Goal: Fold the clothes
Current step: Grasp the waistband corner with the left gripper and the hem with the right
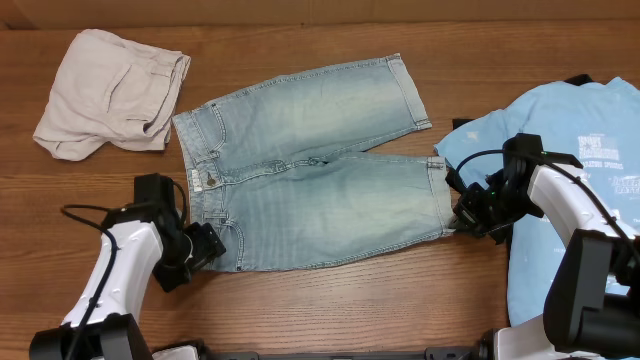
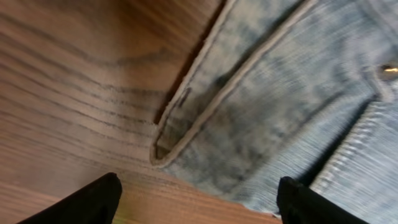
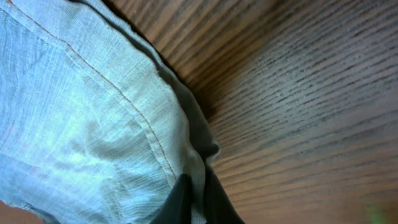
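Observation:
The light-wash denim jeans (image 1: 310, 170) lie flat in the middle of the table, waistband to the left and legs to the right. My left gripper (image 1: 212, 247) is open at the near waistband corner. In the left wrist view its fingers (image 2: 199, 190) straddle that corner of the denim (image 2: 292, 106), one over bare wood and one over the cloth. My right gripper (image 1: 462, 212) is shut on the hem of the near leg. The right wrist view shows the denim hem (image 3: 81, 118) pinched between the fingers (image 3: 198, 193).
Crumpled beige trousers (image 1: 110, 95) lie at the back left. A sky-blue printed T-shirt (image 1: 590, 150) is spread at the right under my right arm, with a black garment (image 1: 462, 124) peeking out at its edges. Bare wood runs along the front.

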You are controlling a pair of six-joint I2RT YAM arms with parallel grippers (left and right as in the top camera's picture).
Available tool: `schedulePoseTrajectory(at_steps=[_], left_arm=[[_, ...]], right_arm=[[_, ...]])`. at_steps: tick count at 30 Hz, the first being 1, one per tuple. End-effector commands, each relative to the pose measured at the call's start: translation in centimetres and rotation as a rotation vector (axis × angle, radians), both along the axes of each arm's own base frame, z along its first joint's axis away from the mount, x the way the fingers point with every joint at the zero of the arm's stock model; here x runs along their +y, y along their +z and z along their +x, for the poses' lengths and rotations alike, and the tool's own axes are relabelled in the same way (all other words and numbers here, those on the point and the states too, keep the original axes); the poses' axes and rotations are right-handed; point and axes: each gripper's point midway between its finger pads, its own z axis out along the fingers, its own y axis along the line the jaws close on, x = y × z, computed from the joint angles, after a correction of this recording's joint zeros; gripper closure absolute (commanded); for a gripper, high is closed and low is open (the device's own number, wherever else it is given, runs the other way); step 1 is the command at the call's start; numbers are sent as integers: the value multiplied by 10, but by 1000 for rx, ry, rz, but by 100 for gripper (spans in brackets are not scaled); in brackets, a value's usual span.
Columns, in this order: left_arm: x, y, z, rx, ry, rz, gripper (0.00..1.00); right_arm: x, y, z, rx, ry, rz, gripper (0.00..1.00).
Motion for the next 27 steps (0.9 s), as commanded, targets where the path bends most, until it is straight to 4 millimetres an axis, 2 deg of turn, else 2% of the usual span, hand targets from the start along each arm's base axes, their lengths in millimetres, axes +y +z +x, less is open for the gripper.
schedulePoseTrajectory(at_steps=[1,5,8,14,18,19,21,22,23,27], left_arm=[[5,-10,2,-18,35,24,20],[8,-15,14,-79,35,40,22],[14,-21,10,-74,36,78,25],[8,-34,-10,-29,35,55,32],[9,-38,-7,-49,41,63,34],[8,-38,-7,-50,51,61,39],[8,-38,-8,-47,66,59,71],[8,-38,-8,-45,66,59,83],[8,-38,-9,-43,66,58,89],[5,-38,-12,-29,65,45,89]], right_arm=[[-3,2,8,-27,6,-9,96],[-3,2,8,-29,6,-10,96],[-3,2,9,-31,9,-10,96],[-3,2,11,-40,8,-11,96],[-3,2,13,-49,8,-13,96],[-4,2,13,-49,8,-13,96],[-4,2,13,-49,8,-13,96],[-4,2,13,-49,8,-13,96],[-4,2,13,-49,8,-13,96],[-3,2,12,-46,8,-12,96]])
